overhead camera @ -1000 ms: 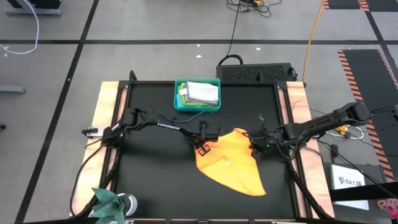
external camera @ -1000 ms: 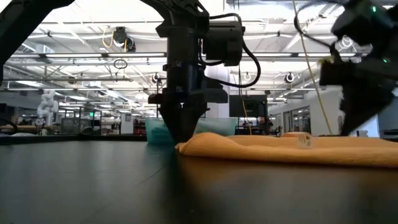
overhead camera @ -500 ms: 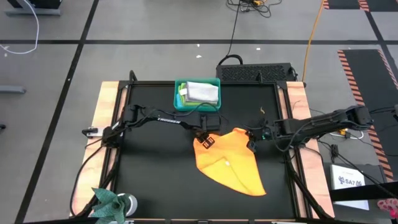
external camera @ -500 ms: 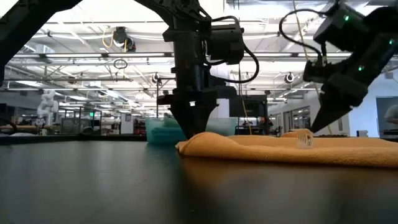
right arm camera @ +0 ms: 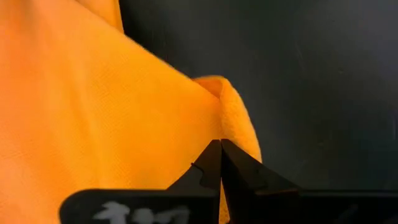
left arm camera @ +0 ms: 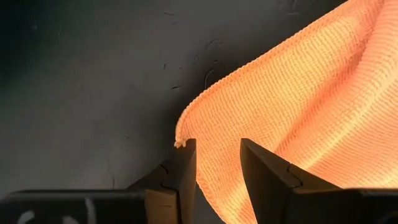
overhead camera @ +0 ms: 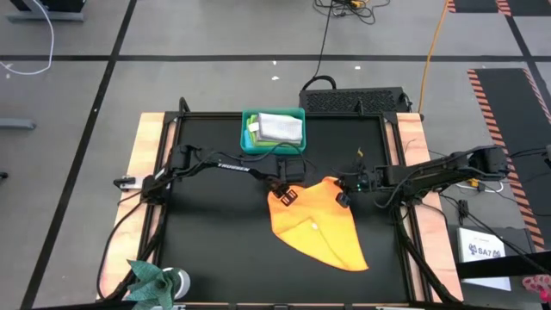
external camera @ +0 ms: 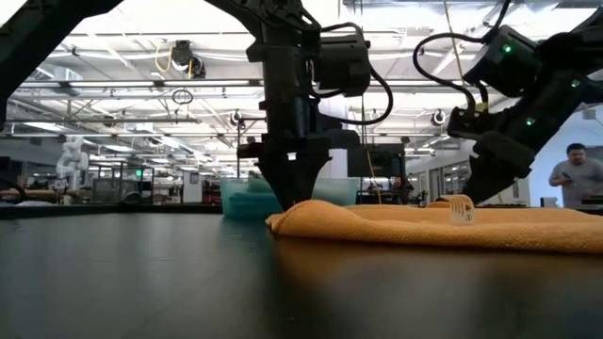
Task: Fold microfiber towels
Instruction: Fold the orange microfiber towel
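An orange-yellow microfiber towel (overhead camera: 318,228) lies rumpled on the black table, right of centre, with its point toward the near edge. My left gripper (overhead camera: 285,196) points straight down over the towel's far left corner (left arm camera: 181,140). It is open, and cloth shows in the gap between its fingers. My right gripper (overhead camera: 343,200) slants down from the table's right over the towel's far right corner, where a fold (right arm camera: 219,84) stands up. It is shut, with no cloth showing between the fingers. My left gripper stands from above with one fingertip (left arm camera: 186,163) at the towel's corner edge and the other (left arm camera: 258,168) over the cloth; in the low view the tips (external camera: 294,200) reach the towel's top, but I cannot tell whether they touch. My right gripper's shut tips (right arm camera: 221,146) hang at the cloth; I cannot tell whether they touch it.
A teal bin (overhead camera: 250,142) with folded towels stands at the far middle of the table. A green object (overhead camera: 151,280) sits at the near left corner. A person (external camera: 570,174) shows in the room beyond the table. Bare black tabletop lies left of the towel.
My left gripper has shifted a little toward the table's far right, from beside the towel's left end to over its corner. My right gripper has swung toward the table's far side, slanting less steeply down, to the towel's far right corner. The towel has stayed in place.
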